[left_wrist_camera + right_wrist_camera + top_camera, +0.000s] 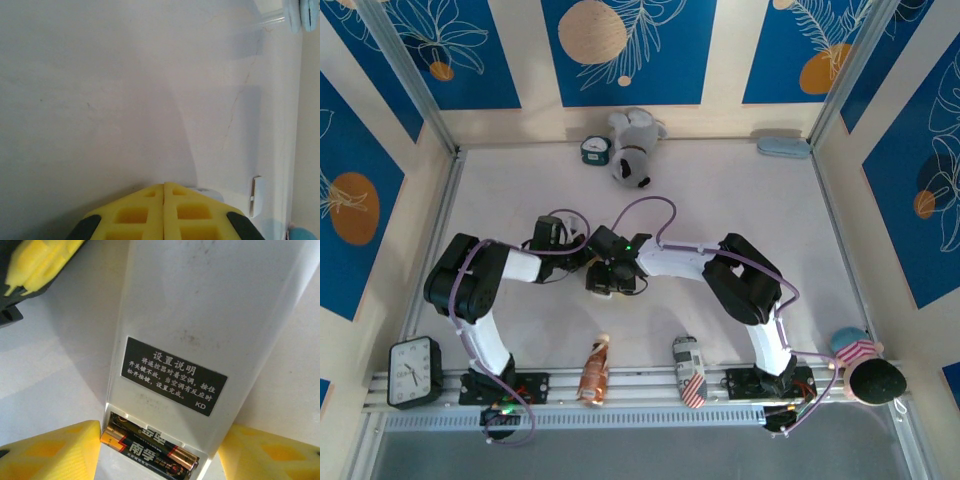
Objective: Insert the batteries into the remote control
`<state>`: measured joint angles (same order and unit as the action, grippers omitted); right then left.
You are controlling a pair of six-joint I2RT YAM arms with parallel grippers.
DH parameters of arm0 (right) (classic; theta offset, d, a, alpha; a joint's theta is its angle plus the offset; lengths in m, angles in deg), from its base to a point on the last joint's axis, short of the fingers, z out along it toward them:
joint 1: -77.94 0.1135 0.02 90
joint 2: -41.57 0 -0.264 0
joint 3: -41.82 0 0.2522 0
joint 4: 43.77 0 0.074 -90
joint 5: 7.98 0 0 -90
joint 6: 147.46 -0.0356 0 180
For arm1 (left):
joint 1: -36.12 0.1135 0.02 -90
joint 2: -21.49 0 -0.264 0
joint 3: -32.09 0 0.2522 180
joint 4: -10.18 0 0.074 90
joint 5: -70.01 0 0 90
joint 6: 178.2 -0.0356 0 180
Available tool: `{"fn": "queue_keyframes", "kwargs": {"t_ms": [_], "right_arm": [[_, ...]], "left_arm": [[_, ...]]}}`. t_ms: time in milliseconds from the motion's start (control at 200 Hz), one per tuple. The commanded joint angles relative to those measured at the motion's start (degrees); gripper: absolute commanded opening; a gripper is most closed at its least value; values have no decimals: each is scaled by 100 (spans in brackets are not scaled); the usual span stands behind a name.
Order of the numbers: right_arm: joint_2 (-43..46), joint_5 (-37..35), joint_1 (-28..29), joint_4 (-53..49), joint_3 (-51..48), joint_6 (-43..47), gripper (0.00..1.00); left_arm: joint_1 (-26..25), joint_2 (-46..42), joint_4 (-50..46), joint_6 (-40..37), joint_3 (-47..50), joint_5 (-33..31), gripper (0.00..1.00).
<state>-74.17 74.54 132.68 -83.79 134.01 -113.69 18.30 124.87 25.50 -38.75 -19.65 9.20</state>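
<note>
The remote control [200, 315] lies back up, white with a black label, its battery bay uncovered at the near end. Two batteries [150, 452] lie side by side in the bay, dark with coppery ends. My right gripper [162, 426] straddles that end. Its left finger [55, 450] is against the remote's edge, and its right finger [270, 455] stands a sliver off. My left gripper [164, 186] is shut with nothing between its pads, and it rests beside the remote's far end [35, 262]. From above, both grippers [588, 262] [612, 283] meet at mid-table and cover the remote.
A small white cover piece [256, 196] lies on the table right of my left gripper. At the back are a plush toy [635, 150], a small clock [594, 150] and a pale blue case [782, 147]. Along the front rail stand an alarm clock [415, 370], a bottle [594, 370], a can [688, 370] and a doll [865, 365].
</note>
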Motion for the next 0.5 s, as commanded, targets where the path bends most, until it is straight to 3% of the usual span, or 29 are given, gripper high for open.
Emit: {"fn": "queue_keyframes", "kwargs": {"t_ms": [0,175,495], "right_arm": [[-458,-352,-46,-715,-206,23,63],[-471,-420,-9,-745,-272,215,58],[-659,-572,18,-913,-304,359,57]], "left_arm": [[-81,78,-129,3,78,179,7],[-85,82,-133,2,80,187,7],[-81,87,-125,3,80,184,7]]}}
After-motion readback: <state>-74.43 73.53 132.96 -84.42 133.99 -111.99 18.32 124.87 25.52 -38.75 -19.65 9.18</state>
